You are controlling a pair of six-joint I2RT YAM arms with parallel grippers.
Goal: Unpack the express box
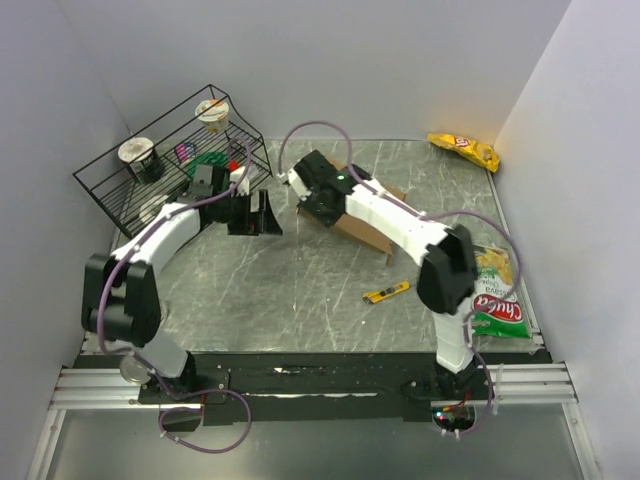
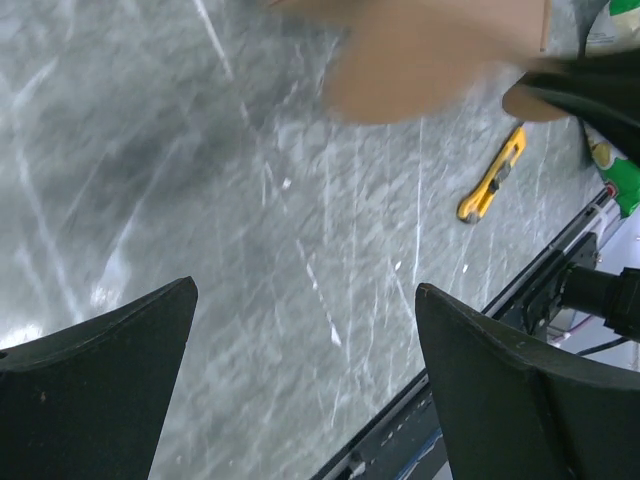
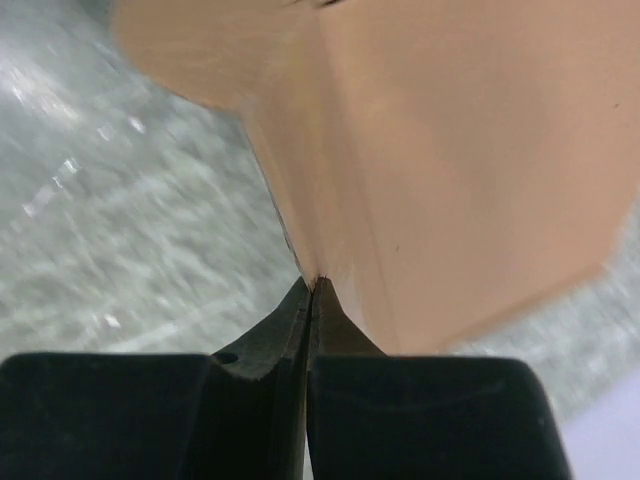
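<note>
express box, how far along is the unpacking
Early. Done: nothing visibly taken out; the express box shows no contents in any view. In hand: the right gripper is shut on a cardboard edge of it, while the left gripper hangs open and empty over the table nearby. Left: opening the flaps and lifting the contents out. The yellow knife lies on the table.

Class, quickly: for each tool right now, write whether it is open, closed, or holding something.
Left tool: open, holding nothing.
Right tool: closed, pinching an edge of the express box.
</note>
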